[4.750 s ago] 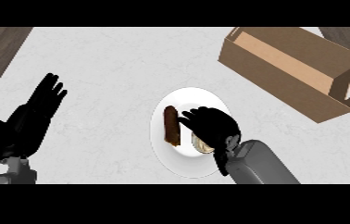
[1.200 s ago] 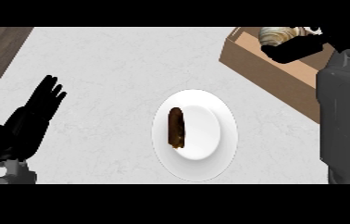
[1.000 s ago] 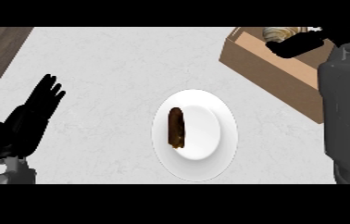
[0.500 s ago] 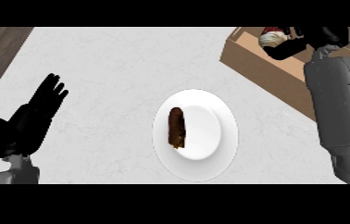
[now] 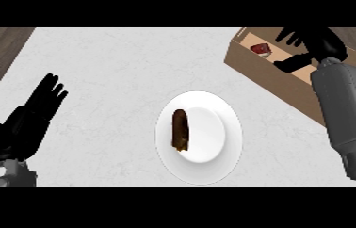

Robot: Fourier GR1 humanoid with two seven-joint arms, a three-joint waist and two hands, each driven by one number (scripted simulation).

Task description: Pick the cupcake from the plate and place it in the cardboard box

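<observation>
On the pale bench (image 5: 118, 67) we judged the job nearly done: the cupcake (image 5: 261, 48) lay inside the cardboard box (image 5: 268, 76) at upper right, the right robot hand (image 5: 313, 43) spread open above it, holding nothing.

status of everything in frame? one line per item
cupcake: inside the cardboard box, not held
cardboard box: open at the top, on the counter
plate: on the counter, holds only a brown pastry
brown pastry: lying on the plate's left half, untouched
right hand: open, above the box, holding nothing
left hand: open, resting at the view's left edge, fingers up
</observation>
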